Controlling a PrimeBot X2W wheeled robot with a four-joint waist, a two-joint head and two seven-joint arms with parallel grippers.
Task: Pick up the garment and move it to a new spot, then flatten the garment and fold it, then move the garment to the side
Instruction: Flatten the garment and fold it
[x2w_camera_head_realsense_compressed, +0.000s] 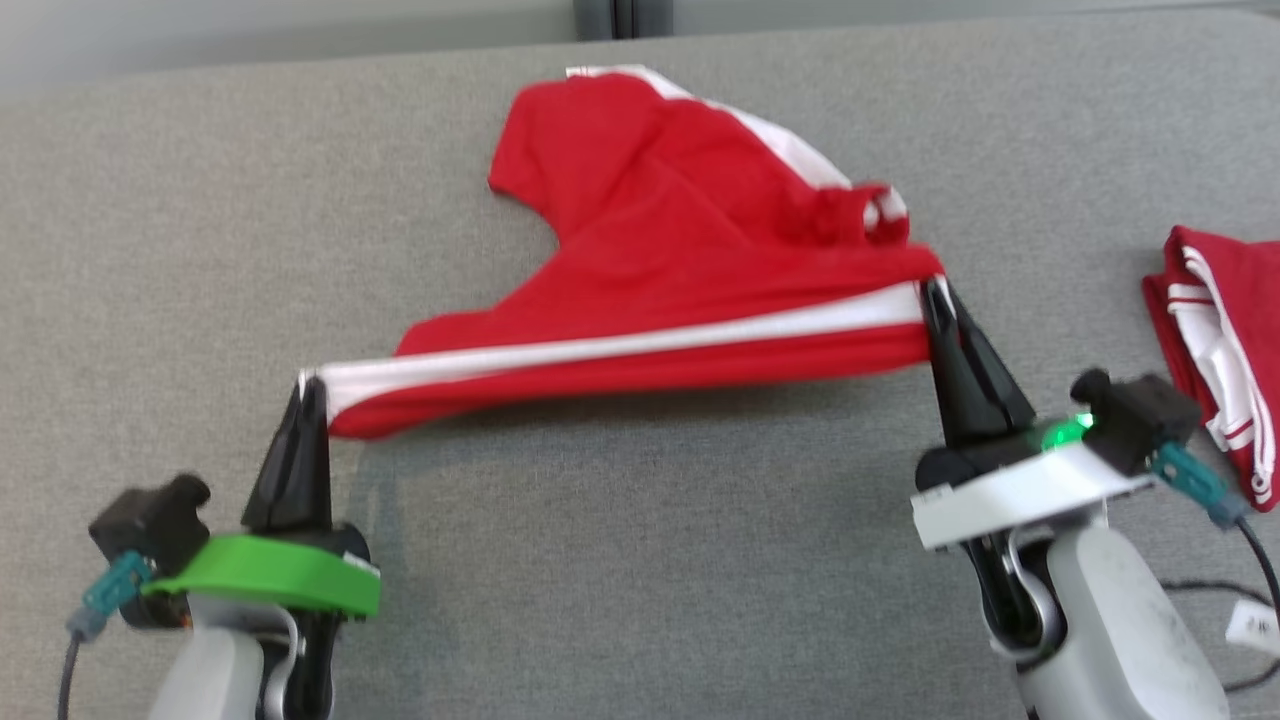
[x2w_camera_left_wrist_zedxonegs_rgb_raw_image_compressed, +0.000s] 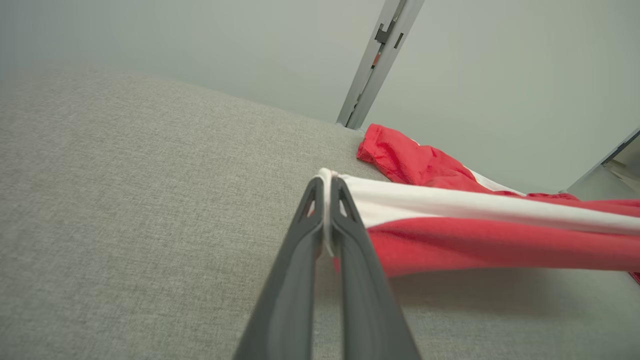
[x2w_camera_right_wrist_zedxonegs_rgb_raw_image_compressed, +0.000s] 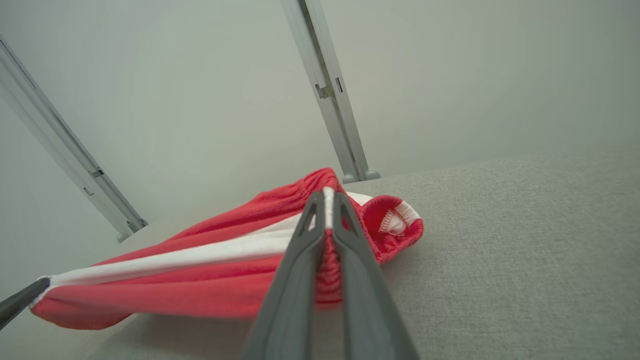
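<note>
A red garment (x2w_camera_head_realsense_compressed: 660, 250) with a white side stripe hangs stretched between my two grippers over the grey table (x2w_camera_head_realsense_compressed: 640, 560). My left gripper (x2w_camera_head_realsense_compressed: 310, 385) is shut on its lower-left corner, at the white stripe's end (x2w_camera_left_wrist_zedxonegs_rgb_raw_image_compressed: 327, 175). On the right, my other gripper (x2w_camera_head_realsense_compressed: 935, 290) is shut on the gathered waistband end (x2w_camera_right_wrist_zedxonegs_rgb_raw_image_compressed: 327, 192). The near edge is lifted and taut, casting a shadow below. Its far part still rests crumpled on the table (x2w_camera_left_wrist_zedxonegs_rgb_raw_image_compressed: 400, 150). In the right wrist view the left fingertip (x2w_camera_right_wrist_zedxonegs_rgb_raw_image_compressed: 20, 300) shows at the stripe's far end.
A second red and white garment (x2w_camera_head_realsense_compressed: 1220, 340) lies folded at the table's right edge. A wall with metal posts (x2w_camera_right_wrist_zedxonegs_rgb_raw_image_compressed: 330, 90) stands just behind the table's far edge. Cables (x2w_camera_head_realsense_compressed: 1250, 600) trail by my right arm.
</note>
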